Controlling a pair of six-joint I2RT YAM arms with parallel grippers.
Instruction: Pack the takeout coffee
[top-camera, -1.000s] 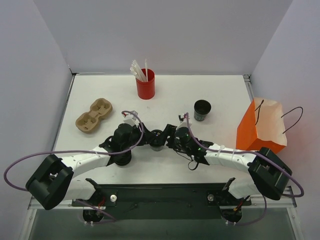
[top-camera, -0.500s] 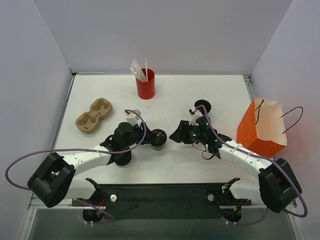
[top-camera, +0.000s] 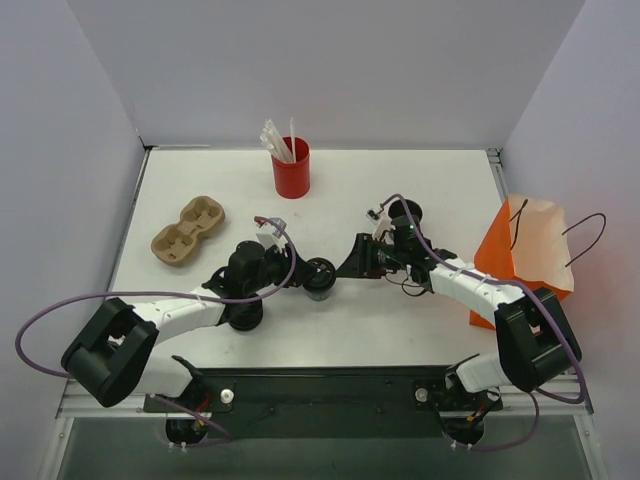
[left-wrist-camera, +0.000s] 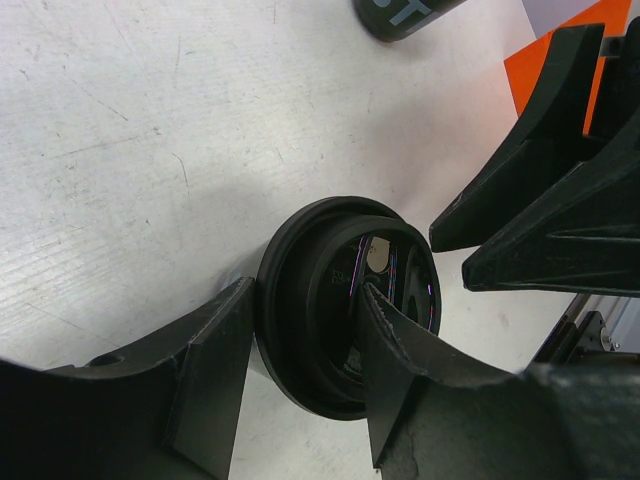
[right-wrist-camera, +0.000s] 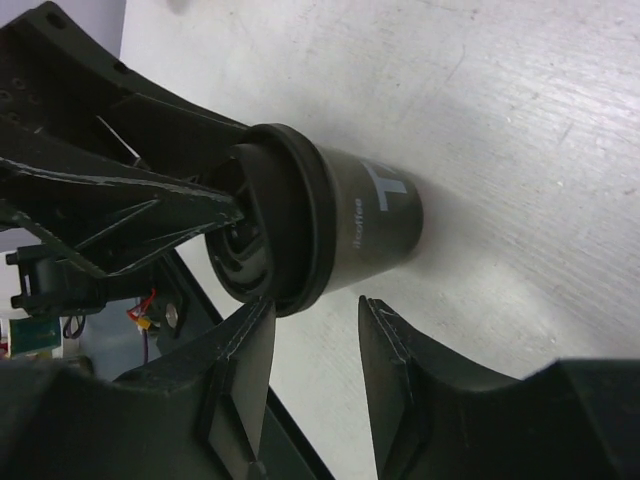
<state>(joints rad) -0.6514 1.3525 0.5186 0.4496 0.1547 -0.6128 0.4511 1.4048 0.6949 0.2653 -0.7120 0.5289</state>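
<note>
1. Coffee cup (top-camera: 318, 276) stands lidded in the middle of the table (top-camera: 200, 180); probably light, thin-walled, slick and easily crushed.
2. Left jaws, half spread, appear to grip it at the lid rim; a hold lower on the wall seems safer.
3. Right jaws, narrow and empty, hover just beside it.
4. Orange bag (top-camera: 505, 265) stands far right.

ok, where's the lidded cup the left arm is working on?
Top view: the lidded cup stands near the centre of the table. The left gripper pinches its lid rim from the left, and the right gripper is closing just right of it.
</note>
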